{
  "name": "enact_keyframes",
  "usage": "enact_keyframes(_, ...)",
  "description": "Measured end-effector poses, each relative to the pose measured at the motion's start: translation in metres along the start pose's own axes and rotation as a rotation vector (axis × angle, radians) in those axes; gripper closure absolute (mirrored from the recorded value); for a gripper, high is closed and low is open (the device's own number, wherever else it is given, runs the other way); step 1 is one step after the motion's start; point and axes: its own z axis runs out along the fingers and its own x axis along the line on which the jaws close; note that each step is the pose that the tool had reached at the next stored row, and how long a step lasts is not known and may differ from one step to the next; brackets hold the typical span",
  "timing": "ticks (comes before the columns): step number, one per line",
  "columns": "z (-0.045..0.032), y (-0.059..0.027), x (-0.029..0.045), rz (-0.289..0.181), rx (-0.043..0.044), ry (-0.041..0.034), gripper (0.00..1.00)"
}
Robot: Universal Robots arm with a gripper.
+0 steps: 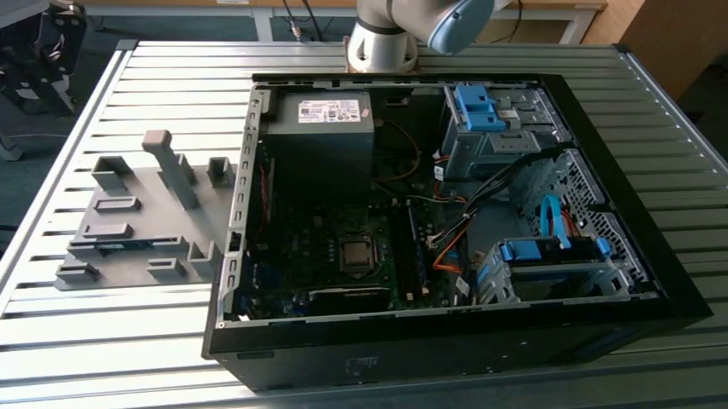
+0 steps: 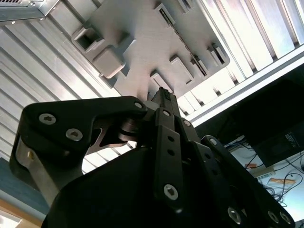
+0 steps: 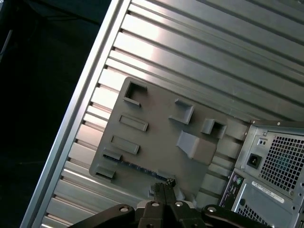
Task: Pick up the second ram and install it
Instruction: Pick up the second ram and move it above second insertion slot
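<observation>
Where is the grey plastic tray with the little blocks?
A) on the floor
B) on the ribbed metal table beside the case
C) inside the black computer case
B: the grey plastic tray lies flat on the ribbed metal table, at the exterior view's left of the open black computer case.

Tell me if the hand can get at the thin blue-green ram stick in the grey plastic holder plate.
Probably yes. The hand hangs above the grey holder plate near one end of the blue-green ram stick; nothing lies between them, but its fingers are shut.
</observation>
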Motion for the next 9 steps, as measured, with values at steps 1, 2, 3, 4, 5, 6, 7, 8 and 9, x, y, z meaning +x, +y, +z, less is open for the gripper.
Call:
enact_keyframes(1,0.0,0.0,0.0,-0.003,-0.0001,0.0,0.89)
enact_keyframes(2,0.0,0.0,0.0,-0.006,-0.0002,0.0001,0.89)
enact_keyframes(3,0.0,0.0,0.0,-0.009,-0.0002,0.0001,0.89)
enact_keyframes(4,0.0,0.0,0.0001,-0.011,-0.0003,0.0001,0.89)
enact_keyframes(5,0.0,0.0,0.0001,-0.015,-0.0004,0.0002,0.89)
enact_keyframes(6,-0.0001,0.0,0.0001,-0.018,-0.0005,0.0003,0.89)
enact_keyframes(7,0.0,0.0,0.0001,-0.021,-0.0006,0.0002,0.89)
enact_keyframes(8,0.0,0.0,0.0001,-0.024,-0.0007,0.0003,0.89)
enact_keyframes(9,0.0,0.0001,0.0001,-0.026,-0.0007,0.0003,0.89)
